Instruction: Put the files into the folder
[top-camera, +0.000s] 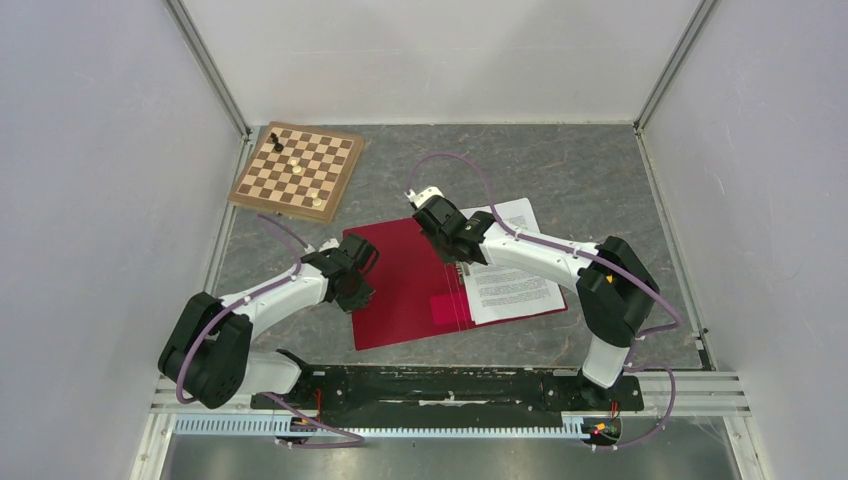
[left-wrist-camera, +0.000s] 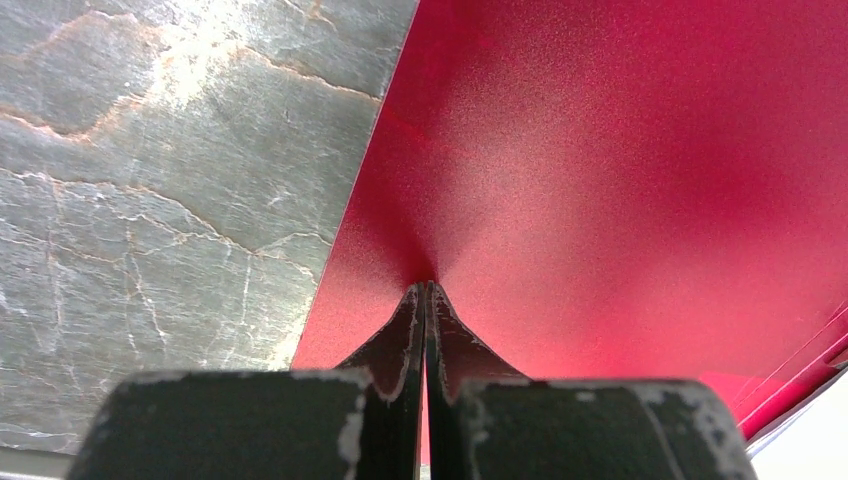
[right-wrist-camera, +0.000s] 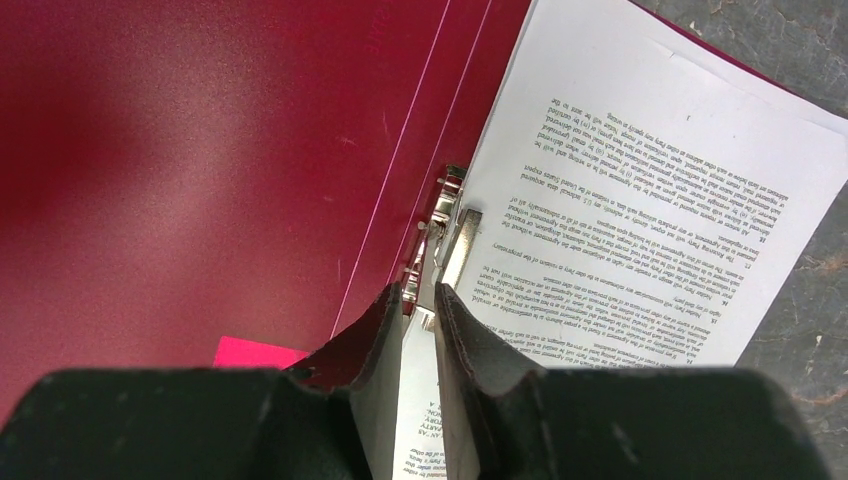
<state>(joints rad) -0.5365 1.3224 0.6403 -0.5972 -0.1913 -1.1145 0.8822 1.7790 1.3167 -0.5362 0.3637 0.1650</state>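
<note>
The folder (top-camera: 400, 290) lies open at the middle of the table (top-camera: 590, 180), with a pink patch (top-camera: 445, 308) by its spine. The left gripper (left-wrist-camera: 425, 295) has its jaws pressed together, tips down on the red cover near its 9 o'clock edge. The files (top-camera: 515, 280), printed side up, lie on the 3 o'clock half. The right gripper (right-wrist-camera: 420, 300) stands narrowly apart with its tips by the near end of the metal clip (right-wrist-camera: 445, 215); I cannot tell whether it pinches. A chessboard (top-camera: 298, 170) sits far off at 11 o'clock
</note>
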